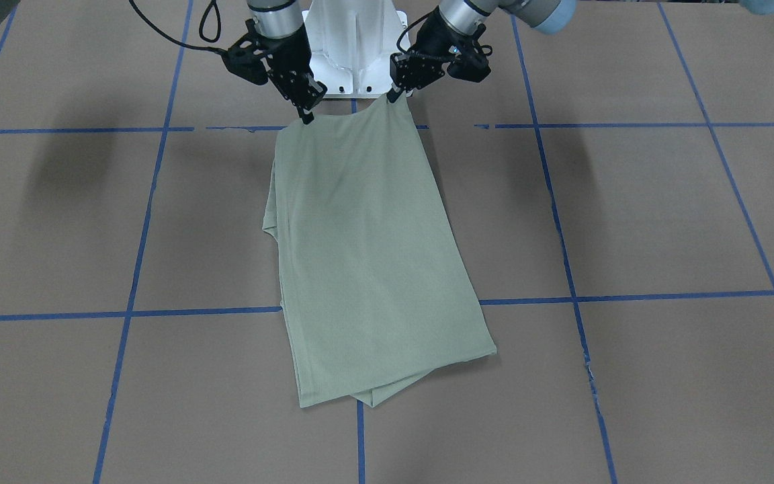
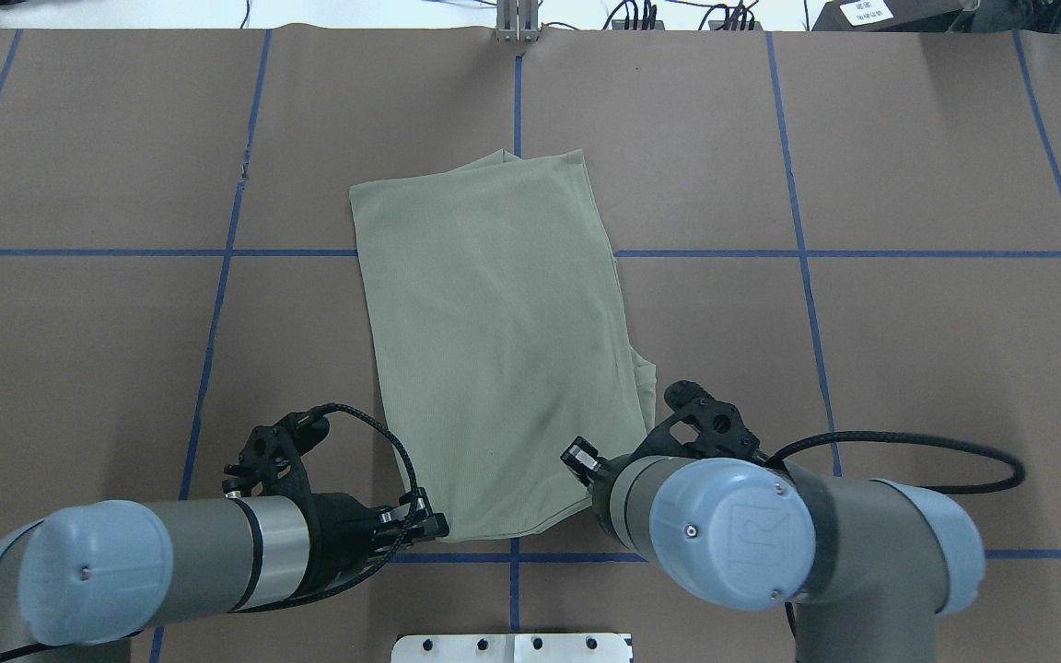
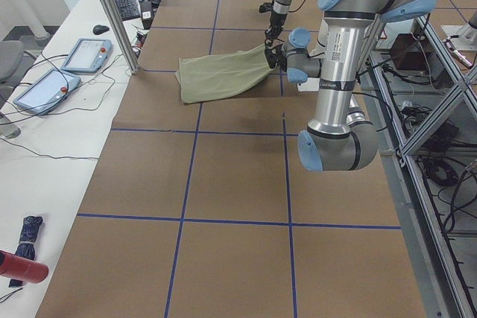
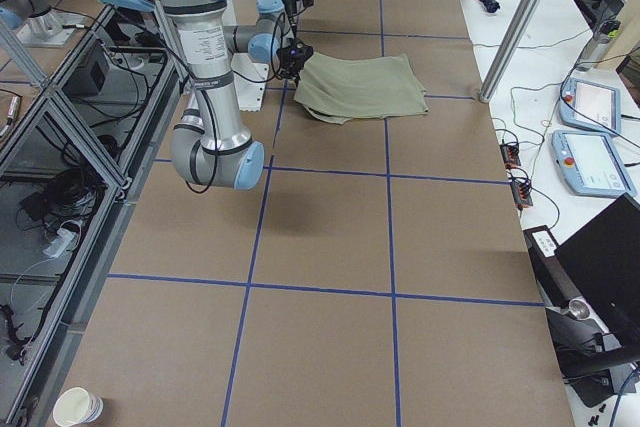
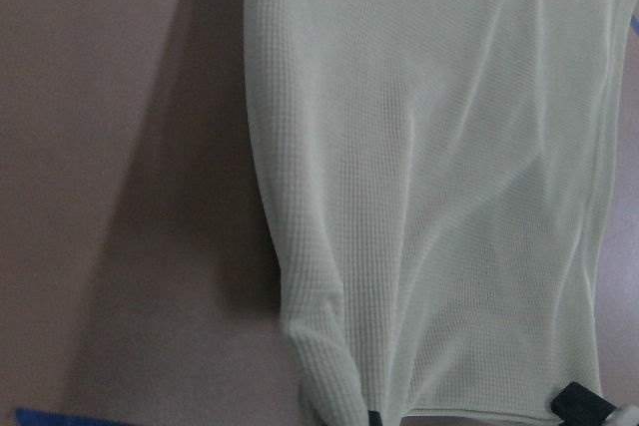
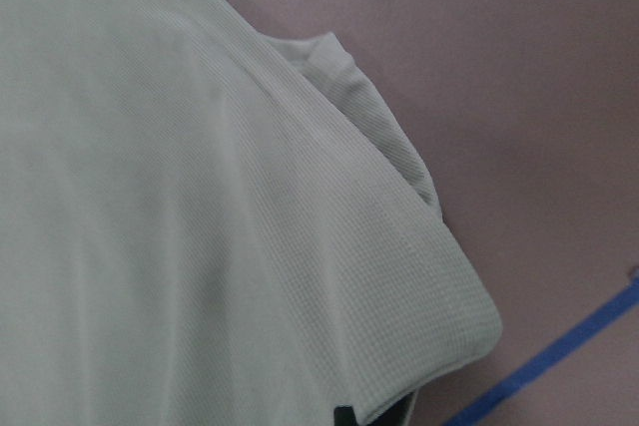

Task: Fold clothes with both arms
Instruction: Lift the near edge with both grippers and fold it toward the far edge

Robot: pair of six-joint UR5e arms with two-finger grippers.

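The pale green shirt (image 1: pixel 367 255) lies folded into a long strip on the brown table, running away from the robot. Its edge nearest the robot is raised off the table, hanging between the two grippers. My left gripper (image 1: pixel 395 97) is shut on one corner of that edge, and my right gripper (image 1: pixel 306 117) is shut on the other. From overhead, the left gripper (image 2: pixel 443 527) meets the shirt (image 2: pixel 494 350) at its near left corner, while the right arm's wrist hides the right fingertips. Both wrist views are filled with knit cloth (image 5: pixel 439 197) (image 6: pixel 200 246).
The white pedestal base (image 1: pixel 353 47) stands just behind the grippers. Blue tape lines (image 1: pixel 629 296) divide the table into squares. A side bench carries tablets (image 3: pixel 86 53) and a metal post (image 3: pixel 112 13) beyond the shirt's far end. A paper cup (image 4: pixel 78 407) sits on the table near its edge.
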